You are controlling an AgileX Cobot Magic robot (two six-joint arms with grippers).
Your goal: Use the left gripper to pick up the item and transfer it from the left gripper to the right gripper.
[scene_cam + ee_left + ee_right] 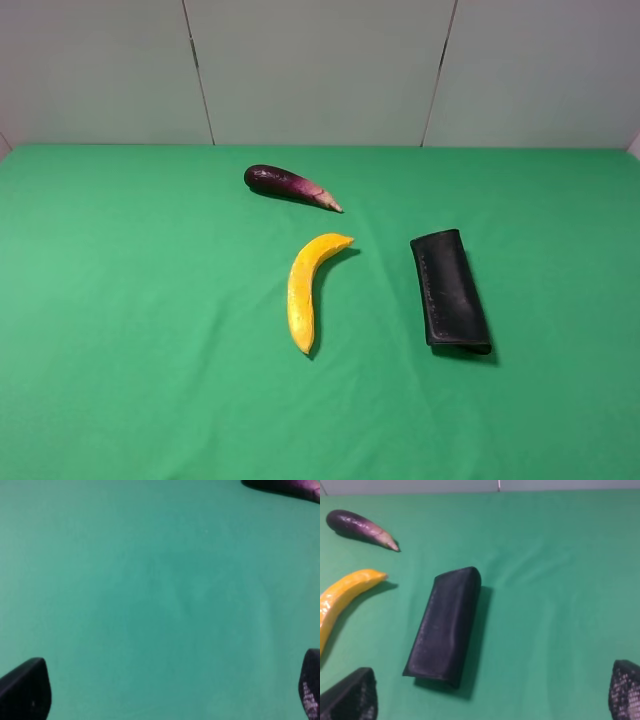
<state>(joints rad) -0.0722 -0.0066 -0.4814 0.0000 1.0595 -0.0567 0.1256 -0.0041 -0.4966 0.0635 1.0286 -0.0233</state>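
Note:
The item, a matte black elongated case (449, 290), lies flat on the green cloth right of centre. It also shows in the right wrist view (446, 625). Neither arm appears in the exterior high view. My left gripper (160, 692) is open over bare cloth, with only its two black fingertips (25, 690) at the frame corners. My right gripper (490, 697) is open and empty, its textured fingertips (350, 697) wide apart, short of the case's near end.
A yellow banana (308, 288) lies at the cloth's centre, left of the case. A purple eggplant (288, 185) lies behind it; its edge shows in the left wrist view (285, 486). A grey panelled wall (320, 70) closes the far side.

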